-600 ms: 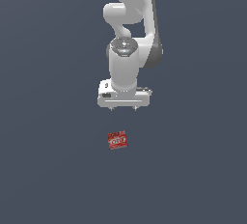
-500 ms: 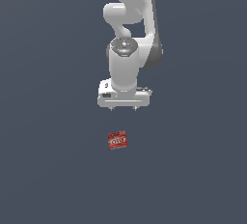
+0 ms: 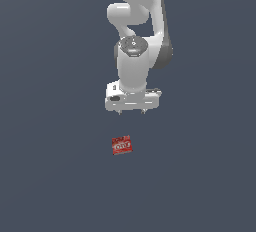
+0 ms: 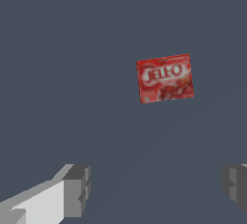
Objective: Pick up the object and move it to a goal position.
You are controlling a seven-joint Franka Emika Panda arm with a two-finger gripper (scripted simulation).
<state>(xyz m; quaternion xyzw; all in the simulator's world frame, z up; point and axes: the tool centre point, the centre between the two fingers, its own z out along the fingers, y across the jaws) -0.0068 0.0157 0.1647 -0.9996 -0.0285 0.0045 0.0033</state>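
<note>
The object (image 3: 121, 145) is a small red box with white lettering, lying flat on the dark grey floor. It also shows in the wrist view as a red box (image 4: 165, 78), slightly tilted. My gripper (image 3: 132, 111) hangs pointing down above the floor, farther back than the box and a little toward the exterior view's right. Its fingers (image 4: 77, 189) stand wide apart with nothing between them, well clear of the box.
A plain dark grey floor (image 3: 55, 176) fills both views. The white arm (image 3: 137, 16) rises behind the gripper.
</note>
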